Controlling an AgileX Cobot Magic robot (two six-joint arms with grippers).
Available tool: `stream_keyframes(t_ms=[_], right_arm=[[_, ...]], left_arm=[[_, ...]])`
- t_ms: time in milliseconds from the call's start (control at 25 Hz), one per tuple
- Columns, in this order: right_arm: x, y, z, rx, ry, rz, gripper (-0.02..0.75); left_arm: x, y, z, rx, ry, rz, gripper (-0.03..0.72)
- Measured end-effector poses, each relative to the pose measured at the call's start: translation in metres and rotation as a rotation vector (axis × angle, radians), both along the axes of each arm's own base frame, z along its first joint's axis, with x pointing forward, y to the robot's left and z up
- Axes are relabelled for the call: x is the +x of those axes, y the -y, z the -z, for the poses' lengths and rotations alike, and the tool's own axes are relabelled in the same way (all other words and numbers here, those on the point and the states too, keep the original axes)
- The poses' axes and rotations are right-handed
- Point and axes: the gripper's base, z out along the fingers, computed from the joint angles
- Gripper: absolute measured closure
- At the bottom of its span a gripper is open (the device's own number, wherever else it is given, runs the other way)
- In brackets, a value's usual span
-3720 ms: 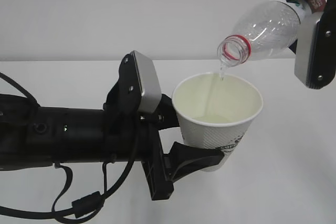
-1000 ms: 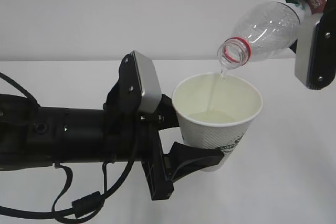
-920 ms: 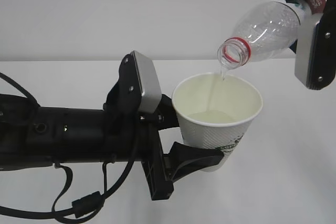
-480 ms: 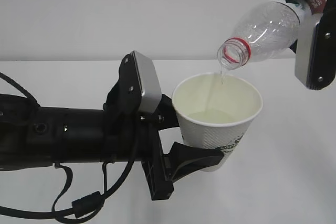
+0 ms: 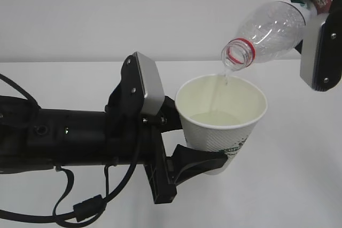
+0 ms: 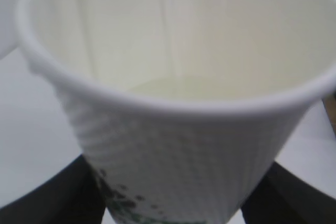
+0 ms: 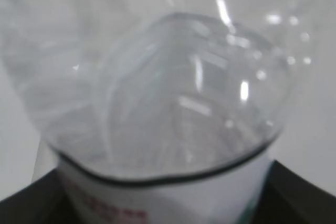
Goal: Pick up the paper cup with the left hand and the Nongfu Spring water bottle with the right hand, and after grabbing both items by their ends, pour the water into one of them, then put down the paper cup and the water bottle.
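Against a plain white wall and a white tabletop [image 5: 299,185], the left hand [image 5: 184,145], a black two-jaw gripper, is clamping the small white tapered paper cup [image 5: 222,124] low on its body. The right hand [image 5: 315,30] is gripping the clear ribbed Nongfu Spring water bottle [image 5: 270,28] by its labelled end, with the red-ringed mouth tipped down over the cup's rim. Little is changing from a second ago: both arms are holding still as a thin thread of water [image 5: 216,93] keeps falling, the pool [image 6: 184,85] standing higher than a few seconds back. Pouring appears nearly finished; setting-down remains.
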Motion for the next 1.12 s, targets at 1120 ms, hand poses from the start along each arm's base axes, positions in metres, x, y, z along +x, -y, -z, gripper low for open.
stream_keyframes(t_ms=[1120], right_arm=[[-0.0001, -0.0004, -0.0003, -0.011, 0.010, -0.007, 0.216]], left_arm=[[0.0001, -0.0001, 0.0003, 0.003, 0.000, -0.002, 0.181]])
